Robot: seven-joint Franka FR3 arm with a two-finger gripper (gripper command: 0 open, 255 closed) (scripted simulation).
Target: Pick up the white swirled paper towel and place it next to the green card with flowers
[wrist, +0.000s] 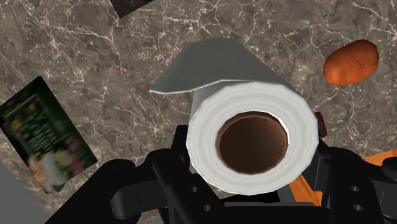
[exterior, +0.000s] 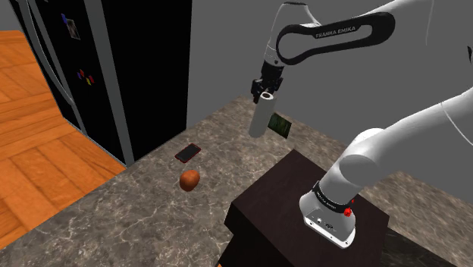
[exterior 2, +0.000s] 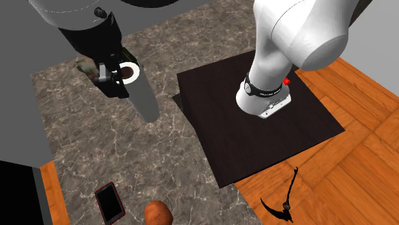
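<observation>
Two things, Kim: claw (exterior: 265, 92) state, paper towel (exterior: 261, 117) location?

Kim: Clenched on the paper towel, end-on. It's lifted off the marble tabletop (exterior: 151, 205), near the green flowered card (exterior: 281, 125). Potato (exterior: 189, 179) and phone (exterior: 188, 153) close together.

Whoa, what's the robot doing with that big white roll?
The robot's black gripper is shut on a white paper towel roll and holds it up, tilted, over the marbled counter. A dark green card with flowers lies on the counter close beside the roll. A phone and what looks like a potato lie farther away. The roll is not yet set down.
</observation>
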